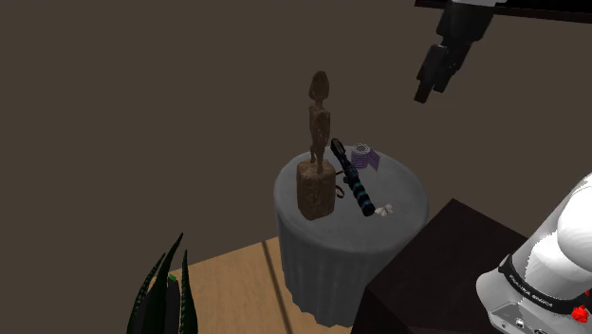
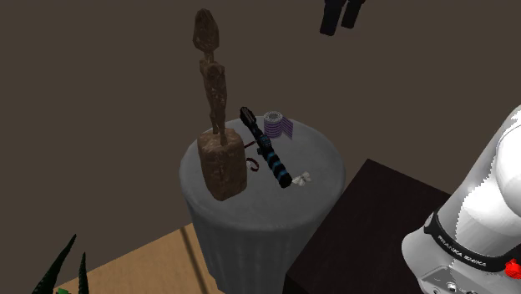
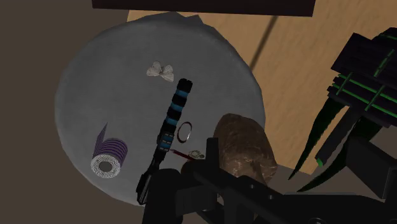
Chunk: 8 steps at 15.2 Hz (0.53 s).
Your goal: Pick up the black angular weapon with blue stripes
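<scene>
Shoulder view: the black weapon with blue stripes (image 1: 353,178) lies flat on the round grey tabletop (image 1: 403,194), just right of a brown statue (image 1: 317,161). Its long axis runs from far left to near right. The pincer (image 1: 425,93) hangs high to the right, well apart; I cannot tell whether it is open or closed.

Second exterior view: a purple striped roll (image 2: 278,125) sits near the weapon's far end.

Wrist view: a small white thing (image 3: 160,71) lies off its blue-striped end.
</scene>
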{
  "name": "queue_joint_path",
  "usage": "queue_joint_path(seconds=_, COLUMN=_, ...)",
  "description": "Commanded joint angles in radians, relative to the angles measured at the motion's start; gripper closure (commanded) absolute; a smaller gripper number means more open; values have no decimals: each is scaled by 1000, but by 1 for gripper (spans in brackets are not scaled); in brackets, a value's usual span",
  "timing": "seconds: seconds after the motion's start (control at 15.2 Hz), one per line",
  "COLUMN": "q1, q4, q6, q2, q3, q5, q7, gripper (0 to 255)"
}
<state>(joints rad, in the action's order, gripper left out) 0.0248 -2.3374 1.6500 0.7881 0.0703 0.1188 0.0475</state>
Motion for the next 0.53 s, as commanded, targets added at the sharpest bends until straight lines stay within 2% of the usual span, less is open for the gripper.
queue_joint_path(seconds=0.0, q1=0, q4=0, q6=0, q2=0, q3=0, q5=0, q7=0, gripper=0)
queue_joint_path(seconds=0.46, q1=37, q4=-73, q6=221, q2=-167, q3=25, q5=-16, q7=-42, gripper=0)
